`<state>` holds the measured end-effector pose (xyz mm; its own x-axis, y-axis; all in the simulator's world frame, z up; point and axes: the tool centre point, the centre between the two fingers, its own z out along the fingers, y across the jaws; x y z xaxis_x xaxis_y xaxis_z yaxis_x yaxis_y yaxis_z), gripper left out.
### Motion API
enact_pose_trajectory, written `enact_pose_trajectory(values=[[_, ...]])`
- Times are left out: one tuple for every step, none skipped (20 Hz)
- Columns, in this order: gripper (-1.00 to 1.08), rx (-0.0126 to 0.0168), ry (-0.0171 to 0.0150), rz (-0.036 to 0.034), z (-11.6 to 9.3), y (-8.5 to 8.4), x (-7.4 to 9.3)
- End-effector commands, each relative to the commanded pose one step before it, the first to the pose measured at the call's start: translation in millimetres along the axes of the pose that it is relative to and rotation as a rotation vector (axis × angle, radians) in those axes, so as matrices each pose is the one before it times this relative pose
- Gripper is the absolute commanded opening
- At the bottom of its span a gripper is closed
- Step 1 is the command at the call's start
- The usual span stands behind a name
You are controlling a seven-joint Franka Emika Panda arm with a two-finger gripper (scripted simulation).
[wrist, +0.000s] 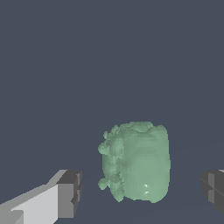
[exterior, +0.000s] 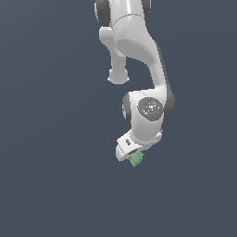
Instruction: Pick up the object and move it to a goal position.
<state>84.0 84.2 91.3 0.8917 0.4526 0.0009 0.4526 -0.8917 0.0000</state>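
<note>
Tool point(wrist: 140, 192) spread wide, gripping nothing, with the pale-green lumpy chunk point(wrist: 136, 162) between its dark pads point(wrist: 70, 192), just under the wrist; lower a bit, centre it, and close squarely across the smoother flanks, not the knobs.

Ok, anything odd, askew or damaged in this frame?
Nothing stands out. The pale-green object sits between the fingers of the open gripper, untouched, with a gap on each side. Its lumpy side looks like its own shape, not damage.
</note>
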Motion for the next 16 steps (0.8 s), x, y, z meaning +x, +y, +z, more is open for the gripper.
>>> enact_pose_trajectory(values=[[1.00, 0.00038, -0.00127, -0.00097, 9.63, -0.37, -0.45], [1.00, 0.00000, 0.00000, 0.00000, 5.46, 0.25, -0.19], [1.00, -0.00014, 0.00010, -0.00096, 6.14, -0.37, -0.01], [1.00, -0.00010, 0.00007, -0.00068, 6.24, -0.18, -0.10], [1.00, 0.00000, 0.00000, 0.00000, 5.40, 0.23, -0.21], [1.00, -0.00010, 0.00007, -0.00068, 4.41, -0.25, 0.02], [1.00, 0.00000, 0.00000, 0.00000, 3.56, 0.18, -0.05], [1.00, -0.00011, 0.00008, -0.00068, 2.57, -0.29, 0.21], [1.00, 0.00000, 0.00000, 0.00000, 1.73, 0.14, 0.16], [1.00, 0.00000, 0.00000, 0.00000, 0.81, 0.13, 0.29], [1.00, 0.00000, 0.00000, 0.00000, -0.11, 0.11, 0.41], [1.00, 0.00000, 0.00000, 0.00000, -0.70, 0.08, 0.40], [1.00, 0.00000, 0.00000, 0.00000, -0.30, 0.02, 0.13], [-1.00, 0.00000, 0.00000, 0.00000, 0.00, 0.00, 0.00], [-1.00, 0.00000, 0.00000, 0.00000, 0.00, 0.00, 0.00], [-1.00, 0.00000, 0.00000, 0.00000, 0.00, 0.00, 0.00]])
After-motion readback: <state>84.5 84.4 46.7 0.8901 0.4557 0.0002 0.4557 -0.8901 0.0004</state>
